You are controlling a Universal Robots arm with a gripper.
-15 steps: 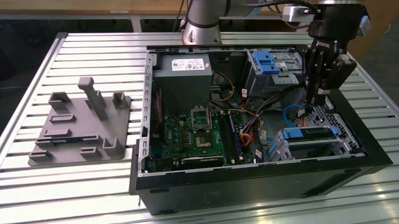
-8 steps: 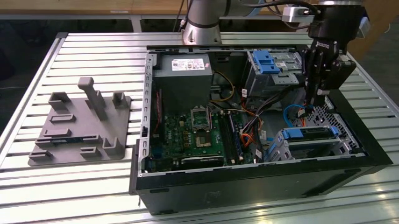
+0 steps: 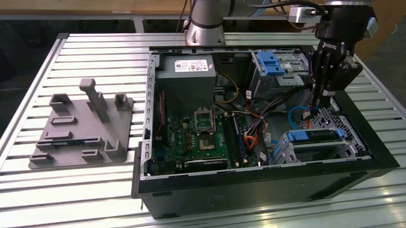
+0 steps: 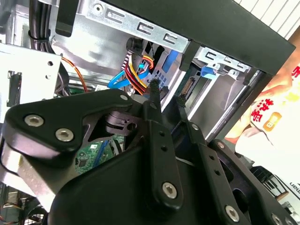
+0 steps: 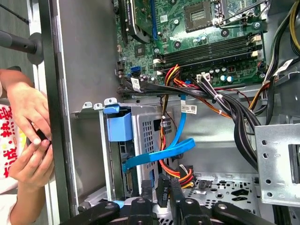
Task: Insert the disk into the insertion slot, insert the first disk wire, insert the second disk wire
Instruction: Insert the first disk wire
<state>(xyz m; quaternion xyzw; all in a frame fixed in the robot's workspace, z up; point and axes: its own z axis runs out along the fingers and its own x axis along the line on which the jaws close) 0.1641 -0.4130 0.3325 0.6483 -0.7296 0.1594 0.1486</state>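
Blue-framed, the disk [image 3: 315,136] already sits in the insertion slot [image 3: 320,151], inside the computer case [image 3: 254,190] toward the exterior view's right. The gripper [image 5: 161,183] is part open near a black power plug [image 5: 162,177] just behind it. I judge this a wire step; seating calls for squaring the plug to the disk's port.

Grey plastic jig [image 3: 76,140] on slatted table [image 3: 95,47]; green motherboard [image 3: 197,137] inside open case [image 3: 254,190].

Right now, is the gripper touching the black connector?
Not touching. In the first wrist view the black connector sits between the part-open fingers, a gap beside it.
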